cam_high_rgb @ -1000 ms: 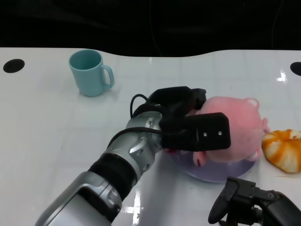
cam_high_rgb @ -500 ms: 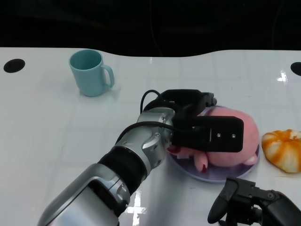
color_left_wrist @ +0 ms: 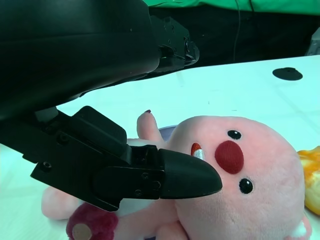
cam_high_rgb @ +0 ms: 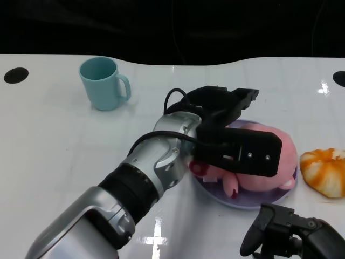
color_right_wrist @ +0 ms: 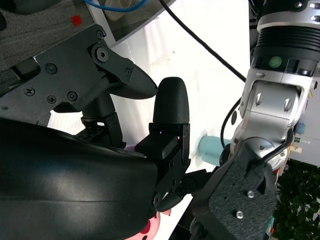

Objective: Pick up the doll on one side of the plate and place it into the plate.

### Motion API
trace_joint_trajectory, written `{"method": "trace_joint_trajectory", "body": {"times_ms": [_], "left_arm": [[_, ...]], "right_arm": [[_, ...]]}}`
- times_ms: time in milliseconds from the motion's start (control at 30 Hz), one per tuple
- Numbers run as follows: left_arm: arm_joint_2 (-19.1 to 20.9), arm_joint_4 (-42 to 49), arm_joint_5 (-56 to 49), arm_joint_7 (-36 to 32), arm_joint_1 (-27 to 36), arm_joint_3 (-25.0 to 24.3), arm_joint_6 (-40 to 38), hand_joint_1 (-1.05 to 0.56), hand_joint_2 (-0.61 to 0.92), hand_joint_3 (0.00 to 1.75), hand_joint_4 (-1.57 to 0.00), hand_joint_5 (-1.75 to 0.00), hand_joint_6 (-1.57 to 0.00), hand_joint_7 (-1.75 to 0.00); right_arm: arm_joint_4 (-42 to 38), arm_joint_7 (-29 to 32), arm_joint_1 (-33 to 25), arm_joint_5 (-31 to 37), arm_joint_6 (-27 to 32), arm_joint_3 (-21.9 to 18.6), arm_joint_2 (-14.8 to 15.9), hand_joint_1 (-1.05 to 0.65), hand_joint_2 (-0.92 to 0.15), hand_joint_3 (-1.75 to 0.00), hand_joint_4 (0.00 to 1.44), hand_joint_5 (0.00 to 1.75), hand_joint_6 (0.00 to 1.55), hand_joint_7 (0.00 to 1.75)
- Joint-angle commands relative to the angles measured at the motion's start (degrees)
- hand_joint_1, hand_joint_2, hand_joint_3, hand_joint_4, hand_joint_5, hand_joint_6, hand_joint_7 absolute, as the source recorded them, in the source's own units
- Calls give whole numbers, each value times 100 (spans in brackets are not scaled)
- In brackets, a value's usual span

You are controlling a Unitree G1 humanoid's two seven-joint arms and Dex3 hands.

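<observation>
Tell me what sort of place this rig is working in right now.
Probably a lab test bench, not a home. The white table has round black holes at its edges, the backdrop is black, and the props are a mixed set: a pink doll on a plate, a teal mug, an orange toy.

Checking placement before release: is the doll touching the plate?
Touching. Head view shows the pink doll lying on the purple plate.
</observation>
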State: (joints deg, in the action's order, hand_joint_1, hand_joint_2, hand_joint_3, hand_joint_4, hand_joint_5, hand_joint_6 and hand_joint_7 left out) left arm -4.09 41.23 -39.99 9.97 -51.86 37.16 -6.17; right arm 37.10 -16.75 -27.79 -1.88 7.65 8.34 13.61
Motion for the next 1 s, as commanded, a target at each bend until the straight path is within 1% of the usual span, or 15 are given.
{"method": "trace_joint_trajectory", "body": {"times_ms": [33, 133, 233, 533, 667, 767, 800, 867, 900, 1000], "left_arm": [[109, -187, -33, 125, 59, -7, -60, -104, 92, 57, 0, 0, -2, -1], [560, -1228, 82, 210, 507, -241, 58, -104, 92, 57, -2, -1, -5, -2], [817, -1979, 253, 423, 875, -450, 43, -103, 92, 56, -4, -2, -6, -3], [1396, -3812, 701, 1066, 1889, -929, -104, -101, 92, 56, -7, -6, -6, -3], [1459, -4349, 1029, 985, 2359, -1259, -40, -92, 92, 48, -14, -13, -14, -7], [1424, -4645, 1297, 782, 2784, -1542, 92, -80, 92, 40, -27, -26, -26, -12], [1380, -4718, 1419, 654, 2958, -1658, 197, -71, 92, 31, -34, -37, -36, -14], [1306, -4738, 1741, 436, 3240, -1873, 535, -58, 92, 21, -42, -51, -47, -15], [1279, -4721, 1922, 390, 3339, -1961, 692, -50, 92, 17, -45, -62, -55, -16], [1241, -4772, 2461, 472, 3620, -2203, 906, -39, 92, 15, -41, -90, -67, -17]], "right_arm": [[-7, -16, -11, -40, -101, -71, 63, -21, -55, -107, 67, 171, 60, 140], [-10, -40, -11, -85, -85, -140, 76, -20, -55, -108, 67, 172, 60, 141], [10, -69, -17, -113, -39, -195, 88, -21, -55, -108, 65, 171, 59, 141], [12, -148, -8, -188, -16, -300, 121, -21, -55, -109, 65, 174, 59, 142], [56, -153, -10, -237, 58, -320, 128, -20, -55, -110, 64, 174, 58, 143], [64, -165, -9, -254, 60, -349, 140, -20, -55, -110, 64, 175, 58, 143], [62, -168, -7, -251, 52, -355, 147, -20, -55, -110, 64, 175, 58, 143], [61, -171, -1, -240, 47, -364, 164, -21, -55, -110, 64, 175, 57, 143], [65, -174, 1, -241, 55, -367, 169, -21, -55, -109, 64, 175, 57, 143], [87, -173, 7, -237, 83, -368, 172, -21, -56, -108, 63, 174, 57, 144]]}}
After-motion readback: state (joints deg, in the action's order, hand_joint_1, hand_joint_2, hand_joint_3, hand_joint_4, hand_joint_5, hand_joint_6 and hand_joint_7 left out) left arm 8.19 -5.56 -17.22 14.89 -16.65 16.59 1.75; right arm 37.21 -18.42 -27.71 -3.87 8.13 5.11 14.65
